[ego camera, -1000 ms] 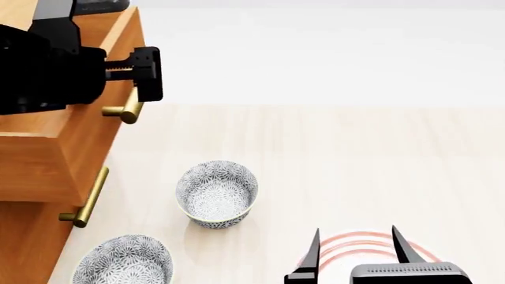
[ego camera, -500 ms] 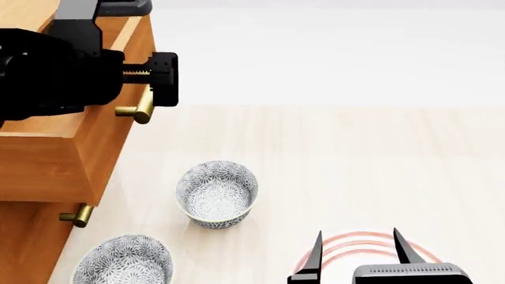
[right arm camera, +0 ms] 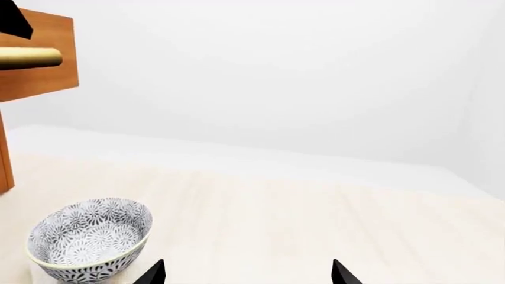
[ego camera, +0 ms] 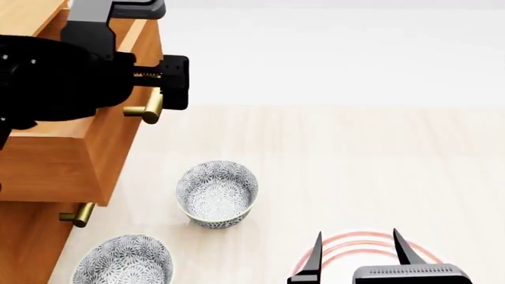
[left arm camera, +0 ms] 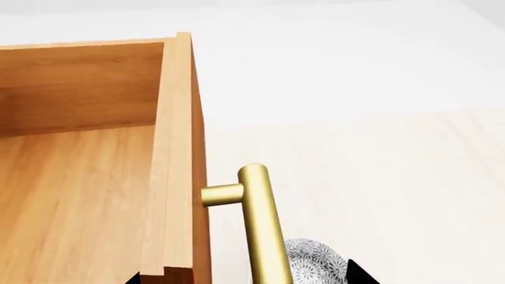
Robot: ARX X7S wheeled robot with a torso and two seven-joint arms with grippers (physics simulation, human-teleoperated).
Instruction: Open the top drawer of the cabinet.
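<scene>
1. The left end effector [ego camera: 162, 89] is seen at the head view's upper left, open at the brass handle [ego camera: 150, 109] of the top drawer [ego camera: 118, 136]; the black fingers [ego camera: 175, 83] are set against the bar's far end.
2. The top drawer is shown pulled out from the cabinet [ego camera: 23, 236], its front overhanging the lower drawer, whose own handle [ego camera: 77, 214] is only partly seen beneath it.
3. In the left wrist view the drawer's open wooden inside [left arm camera: 71, 177] is seen just beside the end effector, with the front panel's top edge [left arm camera: 175, 160] and the brass bar [left arm camera: 264, 225] on its post.
4. The right end effector [ego camera: 359, 257] is held low over the counter [ego camera: 355, 160], well apart from the cabinet, released, with its two dark fingertips [ego camera: 316, 251] spread.
5. A red-ringed plate [ego camera: 355, 242] lies under the right end effector.
6. A patterned bowl [ego camera: 217, 193] stands on the counter between the right end effector and the cabinet; a second bowl [ego camera: 125, 260] stands nearer the robot, beside the cabinet.
7. In the right wrist view the first bowl [right arm camera: 88, 238] is seen ahead, below the drawer's corner [right arm camera: 44, 59].
</scene>
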